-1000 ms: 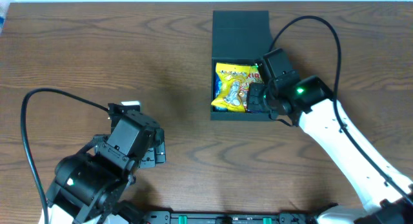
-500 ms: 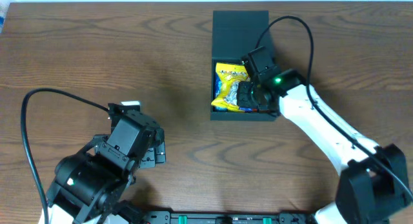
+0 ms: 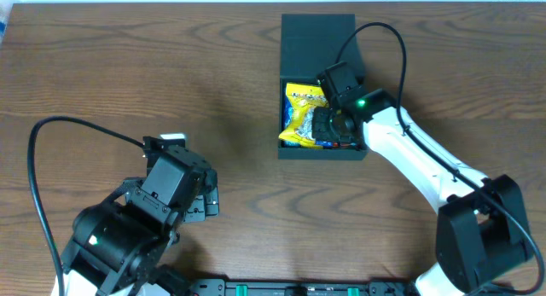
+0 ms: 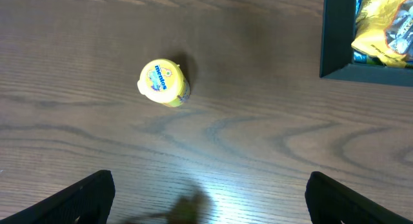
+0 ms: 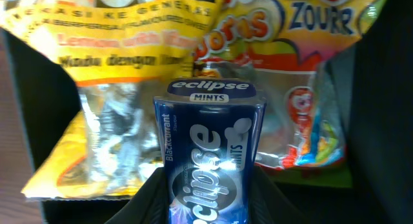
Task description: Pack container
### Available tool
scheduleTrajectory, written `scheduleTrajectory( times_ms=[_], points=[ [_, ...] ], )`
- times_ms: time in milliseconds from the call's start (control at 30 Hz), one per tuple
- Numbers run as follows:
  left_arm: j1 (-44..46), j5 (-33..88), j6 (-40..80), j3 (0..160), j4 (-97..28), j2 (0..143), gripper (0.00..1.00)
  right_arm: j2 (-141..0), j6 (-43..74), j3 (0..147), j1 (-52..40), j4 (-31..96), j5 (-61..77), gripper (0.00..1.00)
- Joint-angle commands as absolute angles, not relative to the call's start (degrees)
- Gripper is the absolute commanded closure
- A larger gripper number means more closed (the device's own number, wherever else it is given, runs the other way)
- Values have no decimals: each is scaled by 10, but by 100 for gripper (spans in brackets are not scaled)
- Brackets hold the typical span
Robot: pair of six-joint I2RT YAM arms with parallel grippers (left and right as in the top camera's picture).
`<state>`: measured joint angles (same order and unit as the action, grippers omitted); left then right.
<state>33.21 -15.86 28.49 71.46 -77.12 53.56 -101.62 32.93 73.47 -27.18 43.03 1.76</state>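
Note:
The dark teal-black container stands at the back centre with its flap lid open away from me. Yellow snack packets lie inside it. My right gripper is down inside the container, shut on a dark blue Eclipse mints tin held over the packets. My left gripper is open and empty near the front left, well above the table. A yellow Mentos tub lies on the wood in the left wrist view, well left of the container's corner.
The right arm's black cable arcs over the container's right side. The left arm's cable loops over the left of the table. The wooden table has bare wood at the back left.
My right gripper has moved left and back with the mints tin, from the container's right wall to further inside over the packets. The left arm has not moved.

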Motion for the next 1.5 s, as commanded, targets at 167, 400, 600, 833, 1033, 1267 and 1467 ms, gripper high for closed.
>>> scheduleTrajectory(
  times_ms=[167,400,600,833,1033,1267,1467],
  points=[
    [331,-169,283,715,-773,535,5,-1016,312,748,-265,448,18,99],
    [331,-169,283,715,-773,535,5,-1016,312,748,-267,446,31,99],
    [331,-169,283,715,-773,535,5,-1016,312,748,-267,446,35,44],
    [331,-169,283,715,-773,535,5,-1016,305,748,-267,446,35,12],
    [331,-169,283,715,-773,535,5,-1008,259,758,-267,472,34,1],
    [331,-169,283,715,-773,535,5,-921,230,764,-267,533,-9,1],
    [331,-169,283,715,-773,535,5,-809,178,764,-267,594,-65,1]
  ],
)
